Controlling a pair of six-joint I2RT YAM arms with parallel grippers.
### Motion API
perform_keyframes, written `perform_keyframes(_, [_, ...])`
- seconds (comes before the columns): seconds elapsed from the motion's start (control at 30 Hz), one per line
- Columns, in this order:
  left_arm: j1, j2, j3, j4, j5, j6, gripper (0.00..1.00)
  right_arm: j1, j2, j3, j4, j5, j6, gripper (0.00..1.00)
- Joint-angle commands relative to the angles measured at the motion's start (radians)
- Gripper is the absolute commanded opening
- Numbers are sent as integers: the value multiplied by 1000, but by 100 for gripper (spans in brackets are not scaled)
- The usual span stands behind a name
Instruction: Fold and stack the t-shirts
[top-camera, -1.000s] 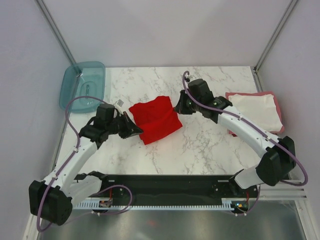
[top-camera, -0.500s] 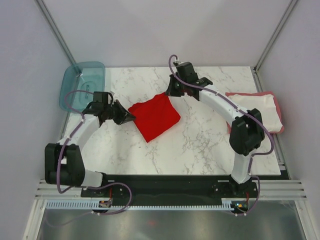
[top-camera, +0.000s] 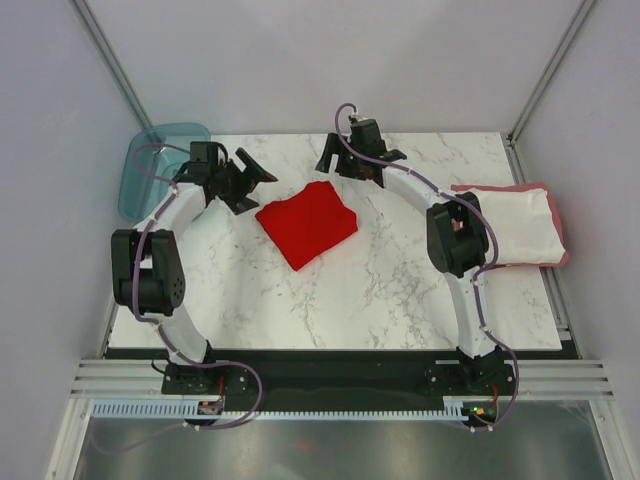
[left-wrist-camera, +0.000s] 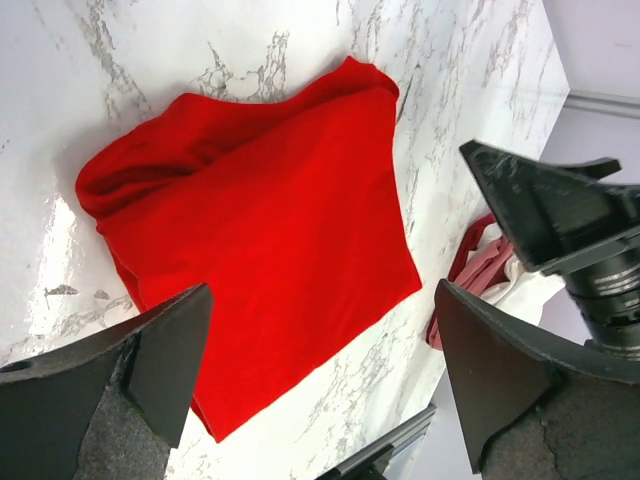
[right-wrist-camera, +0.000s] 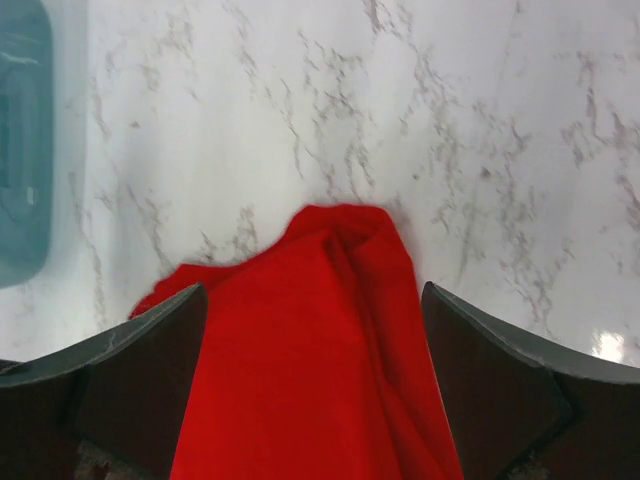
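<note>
At the right edge of the table (top-camera: 400, 290): white t-shirt (top-camera: 515, 225) atop pinkish-red t-shirt (top-camera: 563, 250). Mid-table, toward its far edge: folded red t-shirt (top-camera: 307, 222). Over the table's far part: left gripper (left-wrist-camera: 320, 300) and right gripper (right-wrist-camera: 312, 295), both spread wide, empty. Probably best to pinch opposite edges together, lift level, and carry across without unfolding.

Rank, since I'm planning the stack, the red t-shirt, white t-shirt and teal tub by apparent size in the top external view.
Largest: white t-shirt and teal tub, about alike; the left arm covers part of the tub, so unranked.
Smallest: folded red t-shirt.
</note>
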Motion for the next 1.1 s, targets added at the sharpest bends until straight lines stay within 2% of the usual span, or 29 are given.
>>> perform_keyframes(0.0, [-10, -30, 5, -3, -31, 37, 100, 8, -138, -132, 97, 7, -93, 94])
perform_keyframes(0.17, [-30, -88, -143, 58, -34, 35, 98, 8, -169, -257, 53, -5, -106, 87])
perform_keyframes(0.23, [-42, -113, -215, 155, -23, 18, 96, 8, -179, -314, 53, -6, -104, 85])
perform_keyframes(0.27, [-43, -136, -293, 195, -20, -1, 96, 8, -195, -380, 60, -9, -100, 84])
perform_keyframes(0.37, [-51, -164, -399, 325, 4, -15, 96, 6, -251, -536, 131, -38, -86, 82])
perform_keyframes(0.57, [-86, -133, -446, 348, 44, 35, 95, 9, -375, -760, 234, -129, -15, 76])
perform_keyframes(0.73, [-89, -182, -493, 394, 61, 51, 95, 20, -492, -922, 260, -132, 15, 72])
perform_keyframes(0.87, [-111, -234, -522, 388, 26, 60, 95, 20, -547, -966, 315, -117, 29, 73])
perform_keyframes(1.0, [-112, -239, -535, 390, 21, 80, 95, 24, -574, -986, 350, -137, 29, 81])
perform_keyframes(1.07, [-112, -228, -530, 396, 11, 87, 95, 29, -609, -1023, 387, -137, 31, 81])
